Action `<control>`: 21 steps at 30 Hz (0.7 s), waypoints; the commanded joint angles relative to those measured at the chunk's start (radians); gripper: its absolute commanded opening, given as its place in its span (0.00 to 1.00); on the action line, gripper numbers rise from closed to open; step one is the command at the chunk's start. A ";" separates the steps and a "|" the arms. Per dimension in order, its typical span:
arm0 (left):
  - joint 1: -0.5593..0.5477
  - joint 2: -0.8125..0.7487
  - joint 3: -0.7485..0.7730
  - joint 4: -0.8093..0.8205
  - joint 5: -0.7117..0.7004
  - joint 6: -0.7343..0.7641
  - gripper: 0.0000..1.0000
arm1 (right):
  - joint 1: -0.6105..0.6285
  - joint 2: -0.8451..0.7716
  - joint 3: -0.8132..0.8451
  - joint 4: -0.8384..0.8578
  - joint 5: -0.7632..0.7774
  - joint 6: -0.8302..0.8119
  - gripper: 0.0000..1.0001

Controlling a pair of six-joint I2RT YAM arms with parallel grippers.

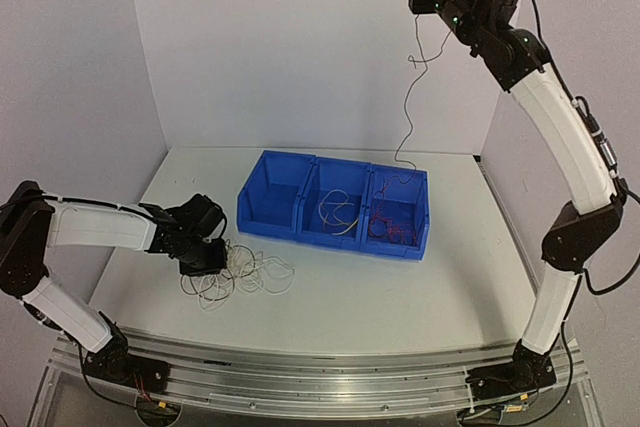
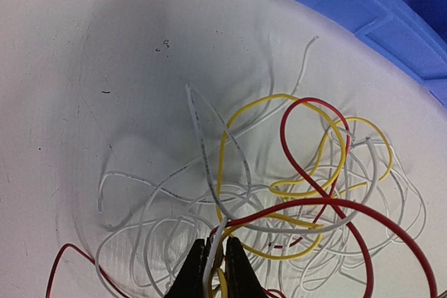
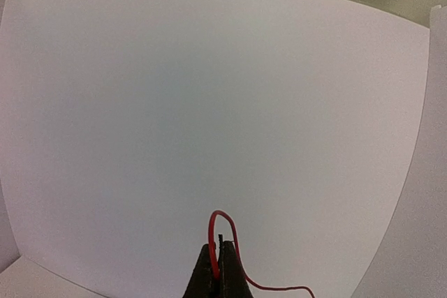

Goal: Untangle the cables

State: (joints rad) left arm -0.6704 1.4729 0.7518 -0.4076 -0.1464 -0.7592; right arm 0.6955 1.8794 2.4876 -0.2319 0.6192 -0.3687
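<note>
- Cables (image 1: 245, 275): a loose heap of white, yellow and red wires lay on the bench (image 1: 420, 287), just beside the left end of the blue bin (image 1: 262, 215). More wires lay in its middle and right compartments.
- L jaws: clenched on a bunch of white, yellow and red wires at the near edge of the heap. The rest spread ahead of them, towards the bin.
- R jaws: high above the bin, clenched on a red wire (image 3: 222, 232).
- This red wire (image 1: 408, 97) hung approx. vertical, long axis up-down, low end pointing to the right compartment. Touching it or not, I could not tell.
- Judgement: the R arm (image 1: 560, 137) was the nearer one to that compartment, so the next move prob. needed only lowering straight down, then release.
</note>
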 commanded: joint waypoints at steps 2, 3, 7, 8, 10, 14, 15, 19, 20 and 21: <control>0.003 0.024 0.041 0.036 0.019 0.015 0.09 | -0.001 -0.058 -0.216 0.026 -0.055 0.090 0.00; 0.004 0.028 0.042 0.037 0.021 0.015 0.09 | -0.001 -0.065 -0.243 0.026 -0.051 0.096 0.00; 0.003 0.030 0.038 0.040 0.023 0.013 0.09 | -0.002 -0.108 -0.385 0.026 -0.036 0.134 0.00; 0.003 0.030 0.037 0.041 0.022 0.013 0.09 | -0.002 -0.128 -0.434 0.026 -0.037 0.150 0.00; 0.004 0.028 0.035 0.039 0.024 0.012 0.09 | -0.002 -0.157 -0.506 0.028 -0.036 0.182 0.00; 0.004 0.027 0.032 0.037 0.027 0.011 0.09 | -0.001 -0.208 -0.619 0.032 0.000 0.217 0.00; 0.004 0.027 0.032 0.037 0.028 0.010 0.09 | -0.001 -0.221 -0.644 0.032 0.010 0.229 0.00; 0.004 0.025 0.033 0.035 0.030 0.008 0.09 | -0.002 -0.279 -0.735 0.035 0.047 0.266 0.00; 0.004 0.024 0.034 0.034 0.030 0.008 0.09 | -0.002 -0.292 -0.756 0.035 0.050 0.268 0.00; 0.004 0.022 0.033 0.034 0.030 0.007 0.09 | -0.002 -0.308 -0.775 0.035 0.054 0.269 0.00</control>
State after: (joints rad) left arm -0.6704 1.4982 0.7536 -0.3910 -0.1261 -0.7563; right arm 0.6941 1.6743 1.7622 -0.2458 0.6220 -0.1491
